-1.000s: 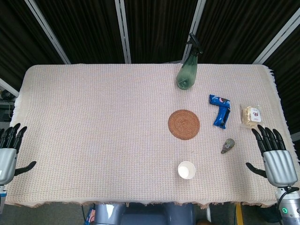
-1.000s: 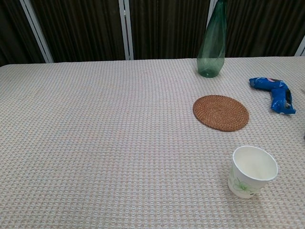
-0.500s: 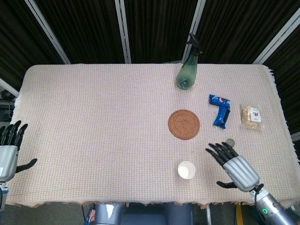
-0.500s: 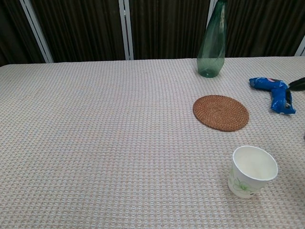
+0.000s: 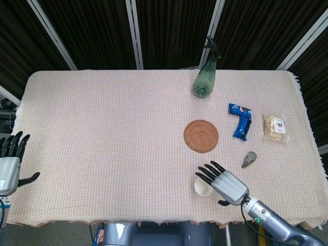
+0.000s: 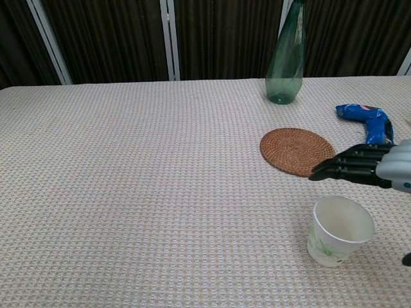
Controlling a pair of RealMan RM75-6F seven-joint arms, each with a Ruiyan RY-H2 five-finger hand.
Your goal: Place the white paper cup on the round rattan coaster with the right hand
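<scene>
The white paper cup stands upright near the table's front edge, with a green flower print on its side. The round rattan coaster lies flat just beyond it, bare. My right hand hovers open over the cup's right side, fingers spread and pointing left, not touching it as far as I can see. My left hand hovers open at the table's far left edge, seen only in the head view.
A green spray bottle stands behind the coaster. Two blue snack packets, a clear bag of snacks and a small grey object lie to the right on the woven tablecloth.
My right hand has swung in from the table's right edge leftward to just over the cup. The cup, coaster and left hand have stayed put.
</scene>
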